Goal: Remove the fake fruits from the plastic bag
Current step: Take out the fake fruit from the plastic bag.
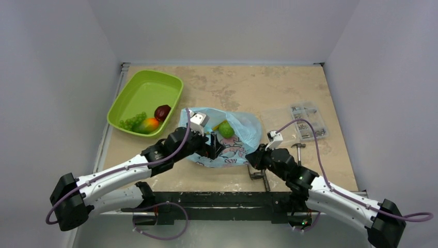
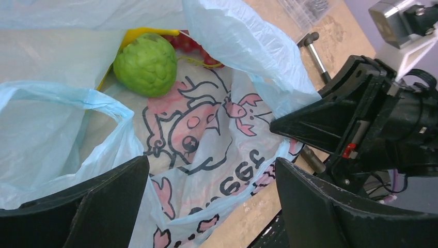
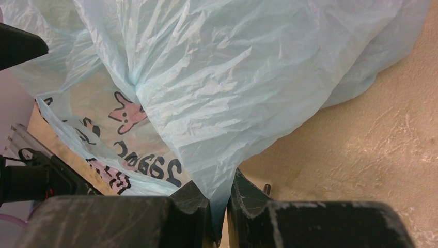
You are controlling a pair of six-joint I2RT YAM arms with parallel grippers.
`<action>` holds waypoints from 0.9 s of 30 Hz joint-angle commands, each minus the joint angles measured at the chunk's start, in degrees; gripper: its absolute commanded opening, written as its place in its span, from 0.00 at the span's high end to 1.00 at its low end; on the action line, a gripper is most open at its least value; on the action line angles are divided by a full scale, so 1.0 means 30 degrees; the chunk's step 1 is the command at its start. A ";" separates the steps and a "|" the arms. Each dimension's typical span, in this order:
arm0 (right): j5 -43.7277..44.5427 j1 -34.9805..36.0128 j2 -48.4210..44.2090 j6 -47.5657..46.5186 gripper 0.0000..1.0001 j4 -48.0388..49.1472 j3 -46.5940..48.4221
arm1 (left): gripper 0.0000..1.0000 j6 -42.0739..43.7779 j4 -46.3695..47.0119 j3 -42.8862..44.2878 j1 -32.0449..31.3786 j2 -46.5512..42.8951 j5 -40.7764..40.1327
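The light-blue plastic bag point(image 1: 238, 135) with pink and black cartoon prints lies at mid-table, its mouth open. Inside it are a round green fruit point(image 2: 146, 64), a yellow banana point(image 2: 140, 33) behind it and dark red pieces point(image 2: 194, 46); the green fruit also shows from above point(image 1: 226, 129). My left gripper point(image 1: 214, 148) is open and empty at the bag's mouth, with bag film between its jaws point(image 2: 212, 206). My right gripper point(image 1: 254, 157) is shut on the bag's right edge point(image 3: 222, 206). A green grape bunch point(image 1: 133, 122), an orange fruit point(image 1: 149, 124) and a dark red fruit point(image 1: 162, 111) lie in the lime-green tray point(image 1: 147, 85).
A clear plastic parts box point(image 1: 306, 124) lies right of the bag. A metal clamp point(image 1: 261, 176) sits at the table's near edge, with a hammer beside my right arm. Grey walls enclose the table on three sides.
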 commanded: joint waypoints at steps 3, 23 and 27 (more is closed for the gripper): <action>0.0089 0.0115 -0.0842 -0.0057 0.89 0.0361 -0.0173 | 0.15 0.0544 0.1642 0.1052 -0.1773 0.2187 -0.4518; 0.0027 0.0113 -0.1348 -0.0025 0.89 0.0238 -0.0294 | 0.22 0.0041 -0.1640 0.8708 -0.2233 1.2293 -0.9159; -0.0010 0.0113 -0.1024 -0.0054 0.89 0.0297 -0.0204 | 0.21 -0.0013 -0.1150 0.8814 -0.2219 1.3314 -1.0218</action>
